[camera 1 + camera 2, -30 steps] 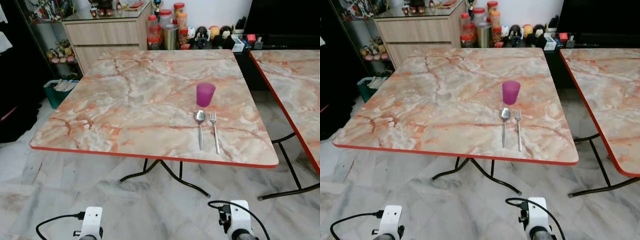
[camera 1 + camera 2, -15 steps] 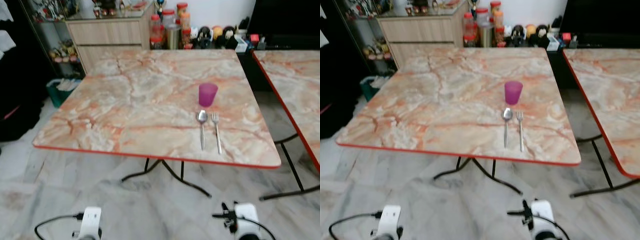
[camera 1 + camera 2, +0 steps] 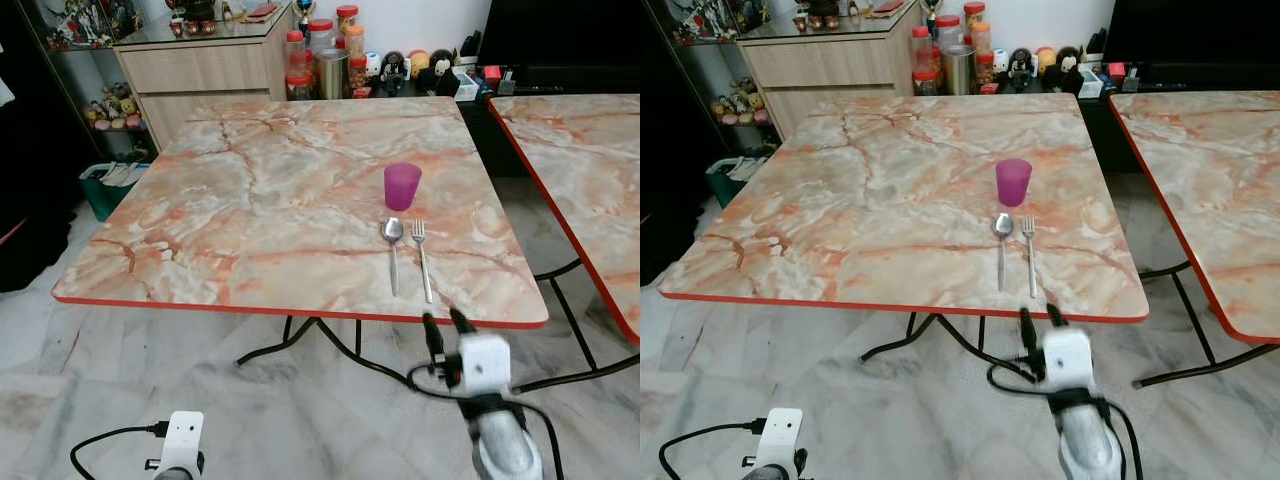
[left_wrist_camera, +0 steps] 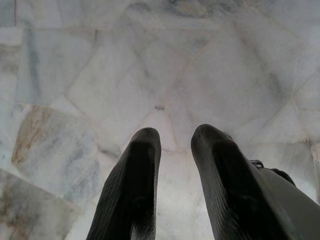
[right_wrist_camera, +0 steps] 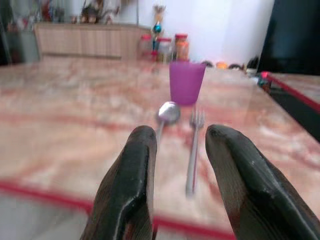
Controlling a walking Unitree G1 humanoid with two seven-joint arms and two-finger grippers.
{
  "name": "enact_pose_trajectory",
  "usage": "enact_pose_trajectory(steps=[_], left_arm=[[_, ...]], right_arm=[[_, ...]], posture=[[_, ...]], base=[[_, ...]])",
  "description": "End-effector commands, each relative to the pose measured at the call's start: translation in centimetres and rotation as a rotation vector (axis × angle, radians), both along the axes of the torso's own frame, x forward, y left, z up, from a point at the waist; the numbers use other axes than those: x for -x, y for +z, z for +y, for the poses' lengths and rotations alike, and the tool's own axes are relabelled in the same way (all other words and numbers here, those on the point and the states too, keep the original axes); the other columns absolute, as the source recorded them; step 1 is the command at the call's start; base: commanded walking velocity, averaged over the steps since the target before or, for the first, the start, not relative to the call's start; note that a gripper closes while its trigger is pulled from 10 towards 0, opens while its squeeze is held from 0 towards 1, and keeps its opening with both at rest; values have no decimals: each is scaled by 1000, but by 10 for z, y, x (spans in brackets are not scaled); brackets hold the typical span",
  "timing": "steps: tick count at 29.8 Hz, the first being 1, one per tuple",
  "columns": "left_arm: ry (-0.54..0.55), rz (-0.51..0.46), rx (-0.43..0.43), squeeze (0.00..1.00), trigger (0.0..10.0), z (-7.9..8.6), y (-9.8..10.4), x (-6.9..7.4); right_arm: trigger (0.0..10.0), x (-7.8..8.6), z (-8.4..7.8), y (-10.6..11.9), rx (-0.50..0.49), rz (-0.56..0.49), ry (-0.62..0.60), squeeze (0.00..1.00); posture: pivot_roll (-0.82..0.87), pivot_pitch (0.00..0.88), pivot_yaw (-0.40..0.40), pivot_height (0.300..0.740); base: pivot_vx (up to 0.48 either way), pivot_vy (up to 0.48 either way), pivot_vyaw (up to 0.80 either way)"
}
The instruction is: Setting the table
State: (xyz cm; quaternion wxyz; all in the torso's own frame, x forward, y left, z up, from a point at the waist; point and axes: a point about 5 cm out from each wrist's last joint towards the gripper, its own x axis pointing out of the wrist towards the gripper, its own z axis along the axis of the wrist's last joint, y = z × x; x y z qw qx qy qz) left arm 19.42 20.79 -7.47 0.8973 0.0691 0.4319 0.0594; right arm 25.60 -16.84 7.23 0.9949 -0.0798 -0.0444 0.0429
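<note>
Table [image 3: 250,210]: standing ahead, marble-patterned, red-edged.
Right gripper [image 3: 446,328]: hovering at the near table edge, fingers parted, holding nothing.
Left gripper [image 4: 172,150]: hanging over the floor, fingers slightly parted, empty.
Cup [image 3: 402,187]: standing behind the cutlery.
Spoon [image 3: 392,252], fork [image 3: 421,258]: lying side by side.

I see a bench [image 3: 250,200] veined in peach, cream and rust marble with a red-orange edge. On it, a magenta-purple cup [image 3: 402,186], with a silver spoon [image 3: 392,245] and silver fork [image 3: 421,255] just beside the cup. My right gripper [image 3: 447,328] has black fingers on a white wrist. The floor [image 3: 120,390] under the bench is grey-white marble.
</note>
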Motion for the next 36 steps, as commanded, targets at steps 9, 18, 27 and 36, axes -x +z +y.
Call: enact_pose_trajectory(steps=[9,18,27,36], left_arm=[[20,-1,-6,0,10000,2,0,0],[27,-6,-7,0,10000,3,1,-1],[22,-7,-6,0,10000,2,1,-1],[15,-7,-8,0,10000,2,2,-2]], right_arm=[[10000,-60,-5,14,-84,77,-151,0],[10000,-74,10,18,-105,83,-117,0],[10000,-74,21,13,-117,94,-88,0],[10000,-75,25,14,-154,85,-75,0]], posture=[[-52,0,67,740],[-37,0,59,740],[-36,0,59,740],[-36,0,62,740]], base=[[0,0,0],[0,0,-222],[28,0,0],[266,0,-356]])
